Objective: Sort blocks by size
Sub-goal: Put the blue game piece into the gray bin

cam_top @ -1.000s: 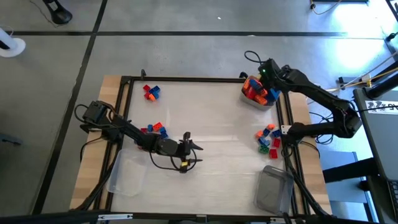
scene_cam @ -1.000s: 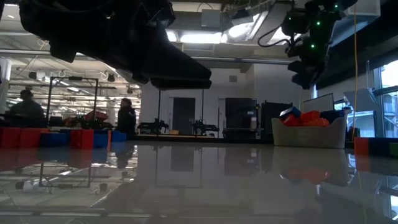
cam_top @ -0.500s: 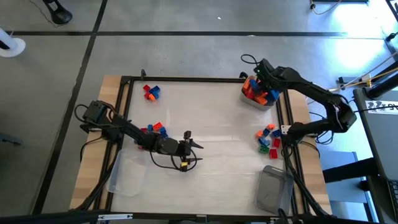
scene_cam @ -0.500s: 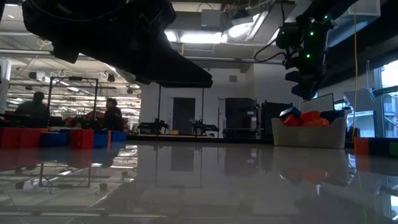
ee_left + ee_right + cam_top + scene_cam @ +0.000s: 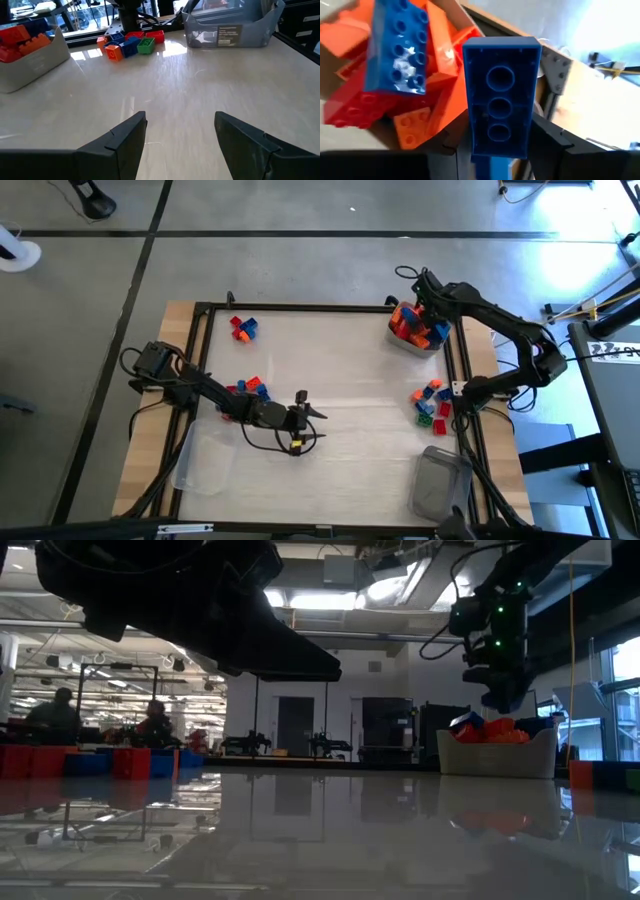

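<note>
Glossy desk (image 5: 330,830) in foreground. Dark left arm (image 5: 190,600) looming upper left. Right arm (image 5: 497,635), green lights lit, hanging above a pale tub (image 5: 497,753) heaped with blocks (image 5: 490,729). Red and blue blocks (image 5: 90,762) far left.

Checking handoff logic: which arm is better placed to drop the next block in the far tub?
Right. The right gripper holds a long blue block directly over the tub of large blocks. The left gripper is open, empty, mid-table.
</note>
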Robot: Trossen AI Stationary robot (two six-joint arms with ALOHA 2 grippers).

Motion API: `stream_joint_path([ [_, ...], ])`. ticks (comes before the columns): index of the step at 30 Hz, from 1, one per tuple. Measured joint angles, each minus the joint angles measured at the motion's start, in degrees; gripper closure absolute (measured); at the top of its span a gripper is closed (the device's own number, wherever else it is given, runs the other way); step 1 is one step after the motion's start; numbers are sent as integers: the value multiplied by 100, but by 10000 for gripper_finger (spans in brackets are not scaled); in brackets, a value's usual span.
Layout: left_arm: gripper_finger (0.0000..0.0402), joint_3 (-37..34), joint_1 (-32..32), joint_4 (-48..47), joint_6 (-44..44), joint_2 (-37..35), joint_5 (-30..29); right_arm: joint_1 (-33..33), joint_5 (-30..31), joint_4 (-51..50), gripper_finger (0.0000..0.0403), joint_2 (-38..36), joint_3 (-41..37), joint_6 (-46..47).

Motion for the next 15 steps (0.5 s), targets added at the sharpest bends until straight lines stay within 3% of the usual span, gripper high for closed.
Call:
stream_joint_path([
  [15,178,0,0,-35,-2,0,0,4,-158,-416,255,246,0,295],
])
